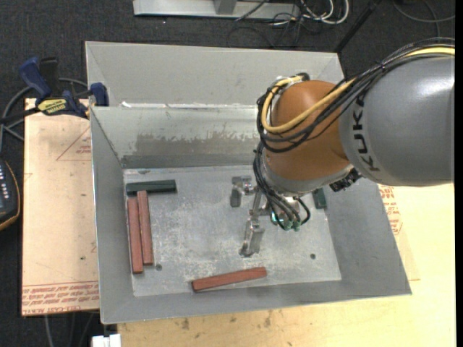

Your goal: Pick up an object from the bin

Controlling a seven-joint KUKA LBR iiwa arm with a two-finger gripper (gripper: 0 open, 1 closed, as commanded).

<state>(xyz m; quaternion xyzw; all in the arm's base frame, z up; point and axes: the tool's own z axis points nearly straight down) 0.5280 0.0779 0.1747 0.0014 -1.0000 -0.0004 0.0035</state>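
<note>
My gripper (244,220) hangs below the orange wrist cover over the middle of the bin floor. Its two metal fingers stand apart, one fingertip (250,246) towards the front and the other towards the back; it is open with nothing between them. A flat red-brown stick (228,280) lies crosswise near the bin's front edge, a little in front of the front fingertip and apart from it. A small dark green piece (319,200) peeks out from under the arm at the right, mostly hidden.
At the left of the bin two red-brown sticks (139,233) lie side by side, pointing front to back. A dark green bar (150,188) lies across their far ends. The arm covers the bin's right rear part.
</note>
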